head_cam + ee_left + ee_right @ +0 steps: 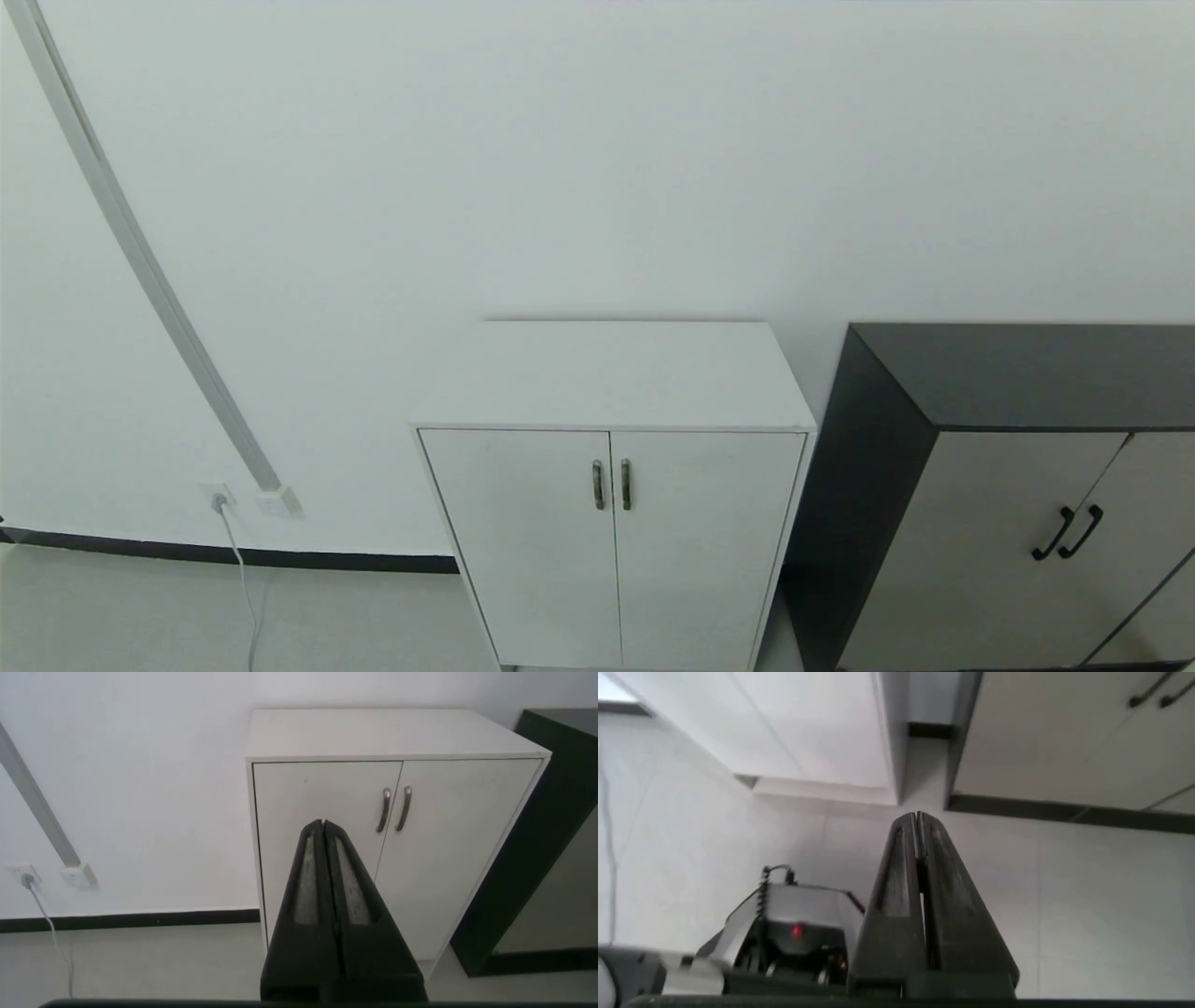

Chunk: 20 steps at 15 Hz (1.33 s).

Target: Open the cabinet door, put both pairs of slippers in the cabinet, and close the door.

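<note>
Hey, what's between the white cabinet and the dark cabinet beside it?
Nothing; the head view shows just a narrow bare gap between the white cabinet and the dark cabinet.

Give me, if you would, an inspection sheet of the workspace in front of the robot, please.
Surface: pale grey floor.
Job's things: white two-door cabinet against the wall, both doors shut, paired metal handles at the centre.
Clutter: nothing seen.
Grippers: left gripper facing the cabinet, jaws shut, holding nothing; right gripper low over the floor, jaws shut, holding nothing.
Cables: white cable plugged into a wall socket, trailing to the floor.
Surroundings: white wall; slanted grey wall conduit; black cabinet with grey doors on the white cabinet's right.
</note>
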Motion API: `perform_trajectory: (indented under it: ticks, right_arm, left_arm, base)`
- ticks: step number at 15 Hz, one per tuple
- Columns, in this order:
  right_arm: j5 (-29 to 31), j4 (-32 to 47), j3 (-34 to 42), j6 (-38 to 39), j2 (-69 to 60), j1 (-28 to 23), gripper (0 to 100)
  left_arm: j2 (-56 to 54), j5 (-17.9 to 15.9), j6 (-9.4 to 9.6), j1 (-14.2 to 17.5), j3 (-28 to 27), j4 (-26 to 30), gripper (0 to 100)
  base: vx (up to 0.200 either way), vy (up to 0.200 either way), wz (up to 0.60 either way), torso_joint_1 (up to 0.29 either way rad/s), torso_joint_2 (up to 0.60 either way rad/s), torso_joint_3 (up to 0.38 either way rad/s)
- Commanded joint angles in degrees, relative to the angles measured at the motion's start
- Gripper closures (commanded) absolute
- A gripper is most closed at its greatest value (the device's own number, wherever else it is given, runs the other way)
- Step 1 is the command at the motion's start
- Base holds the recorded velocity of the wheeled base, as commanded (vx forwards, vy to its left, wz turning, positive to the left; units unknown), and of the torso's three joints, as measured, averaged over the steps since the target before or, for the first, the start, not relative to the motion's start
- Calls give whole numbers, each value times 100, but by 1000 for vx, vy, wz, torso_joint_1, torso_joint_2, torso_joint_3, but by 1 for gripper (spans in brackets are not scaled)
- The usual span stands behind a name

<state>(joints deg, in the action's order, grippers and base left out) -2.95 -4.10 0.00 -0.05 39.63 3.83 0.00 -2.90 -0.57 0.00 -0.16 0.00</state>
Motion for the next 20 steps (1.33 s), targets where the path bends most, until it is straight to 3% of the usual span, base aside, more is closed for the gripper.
perform_trajectory:
  ticks: [1,5,10,15,20]
  right_arm:
    - [-13,260,0,-21,-368,101,100]
    - [31,410,0,-30,-1036,22,100]
    - [40,410,0,-30,-2328,-479,100]
    - [40,410,0,-21,-3805,-479,100]
    - [436,374,0,392,-3954,-418,100]
  left_arm:
    - [9,0,-4,0,-2,0,100]
    - [9,0,5,0,-2,0,100]
    - [9,0,-4,0,7,0,100]
    - [9,0,-4,0,-2,0,100]
    - [9,0,-4,0,-2,0,100]
  base:
    - [0,0,0,0,0,0]
    - [0,0,0,0,0,0]
    - [0,0,0,0,0,0]
    - [0,0,0,0,0,0]
    - [0,0,0,0,0,0]
